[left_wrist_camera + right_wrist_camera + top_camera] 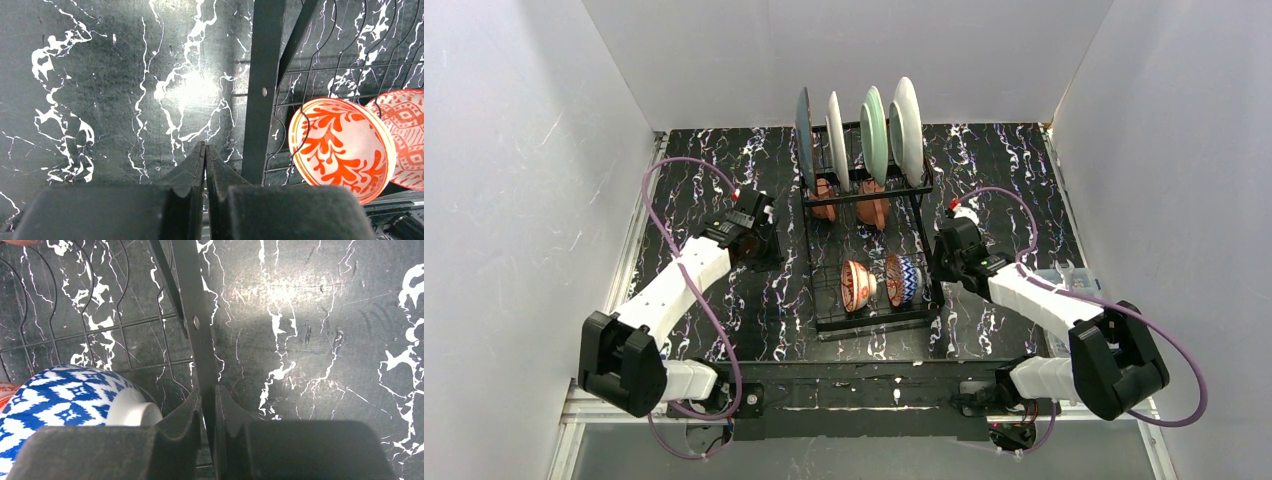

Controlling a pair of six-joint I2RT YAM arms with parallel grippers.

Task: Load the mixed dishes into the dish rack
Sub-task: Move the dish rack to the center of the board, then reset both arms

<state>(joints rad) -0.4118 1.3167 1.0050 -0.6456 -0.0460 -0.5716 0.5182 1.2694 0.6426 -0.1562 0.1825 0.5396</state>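
Observation:
The dish rack stands mid-table. Upright in its back slots are a dark teal plate, a white plate, a pale green plate and another white plate. Two terracotta bowls lie below them. At the front, a red-patterned bowl and a blue-patterned bowl rest on their sides. My left gripper is shut and empty over the table, just left of the rack's side bar. My right gripper is shut on the rack's right side bar.
White walls enclose the black marbled tabletop on three sides. A clear plastic box sits at the right edge behind my right arm. Purple cables loop above both arms.

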